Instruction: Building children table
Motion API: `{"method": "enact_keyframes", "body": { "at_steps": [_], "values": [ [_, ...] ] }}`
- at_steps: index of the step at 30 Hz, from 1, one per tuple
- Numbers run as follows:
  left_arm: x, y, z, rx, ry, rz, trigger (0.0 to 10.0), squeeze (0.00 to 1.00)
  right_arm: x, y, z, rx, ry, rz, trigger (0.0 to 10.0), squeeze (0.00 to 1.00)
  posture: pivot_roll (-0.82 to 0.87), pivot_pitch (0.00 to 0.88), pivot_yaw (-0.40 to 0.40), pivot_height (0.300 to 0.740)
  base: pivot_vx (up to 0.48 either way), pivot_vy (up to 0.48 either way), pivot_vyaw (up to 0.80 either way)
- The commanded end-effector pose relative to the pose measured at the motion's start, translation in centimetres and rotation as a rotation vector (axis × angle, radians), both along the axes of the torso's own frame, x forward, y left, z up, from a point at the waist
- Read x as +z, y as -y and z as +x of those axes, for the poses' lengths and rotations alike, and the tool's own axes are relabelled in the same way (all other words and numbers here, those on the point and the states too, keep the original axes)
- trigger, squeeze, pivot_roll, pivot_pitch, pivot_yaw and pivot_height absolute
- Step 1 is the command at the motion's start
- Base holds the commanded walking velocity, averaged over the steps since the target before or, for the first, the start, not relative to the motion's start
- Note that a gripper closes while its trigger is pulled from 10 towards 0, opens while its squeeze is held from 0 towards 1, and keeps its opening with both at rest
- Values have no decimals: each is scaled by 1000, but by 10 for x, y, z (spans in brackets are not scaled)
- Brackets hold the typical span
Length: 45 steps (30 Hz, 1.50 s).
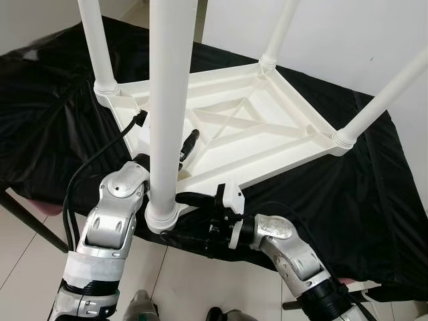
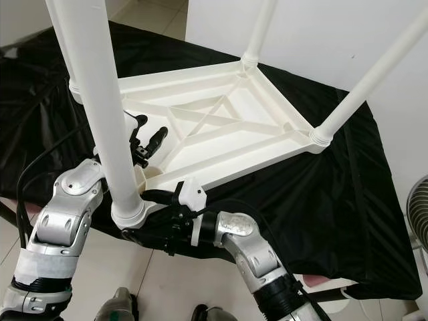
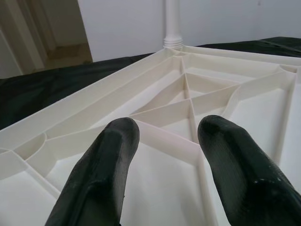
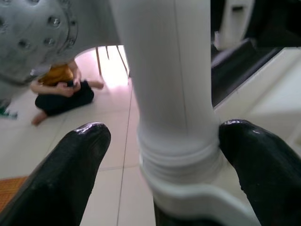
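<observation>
A white plastic children's table [image 1: 267, 144] lies upside down on a black cloth [image 1: 348, 200], its ribbed underside facing up. Several white legs stand in its corner sockets. The nearest leg [image 1: 166, 100] rises from the front corner socket [image 1: 162, 215]. My right gripper [image 1: 184, 217] is open, one black finger on each side of that leg's base; in the right wrist view one fingertip [image 4: 249, 141] touches the collar and the other stands apart. My left gripper [image 2: 150, 142] hovers open over the ribbed underside [image 3: 188, 94], holding nothing.
The cloth-covered surface ends just in front of me, with tiled floor below. A white wall stands behind the table. A person [image 4: 63, 89] sits on the floor beyond the near corner. A fan [image 2: 418, 214] stands at the right.
</observation>
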<state>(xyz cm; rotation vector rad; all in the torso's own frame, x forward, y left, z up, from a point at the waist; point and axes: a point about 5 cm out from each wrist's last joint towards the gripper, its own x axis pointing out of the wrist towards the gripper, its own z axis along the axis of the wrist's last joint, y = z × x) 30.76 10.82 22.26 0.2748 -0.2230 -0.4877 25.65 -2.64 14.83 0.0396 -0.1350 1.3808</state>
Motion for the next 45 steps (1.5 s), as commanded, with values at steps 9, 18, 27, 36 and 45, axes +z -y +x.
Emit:
{"method": "enact_keyframes", "body": {
  "at_steps": [9, 18, 27, 36, 45],
  "values": [
    [9, 10, -1, 1, 29, -9, 10000, 0, 4, -39, 6, -55, 5, 51, 10000, 0, 283, 143, -127, 740, 0, 0, 0],
    [11, 13, -1, 4, 34, -20, 10000, 0, 4, -66, 8, -108, -49, 126, 1098, 0, 287, 138, -129, 740, 0, 0, 0],
    [4, -14, 6, 79, 20, 29, 10000, 0, 8, -30, 23, -207, -31, 163, 0, 0, 272, 142, -128, 740, 0, 0, 0],
    [-8, -44, 12, 152, -10, 90, 10000, 0, 11, 9, 27, -270, 45, 142, 0, 0, 247, 145, -112, 740, 0, 0, 0],
    [-14, -55, 12, 166, -30, 121, 10000, 0, 6, 43, 13, -307, 55, 96, 0, 0, 234, 148, -94, 740, 0, 0, 0]
  ]
}}
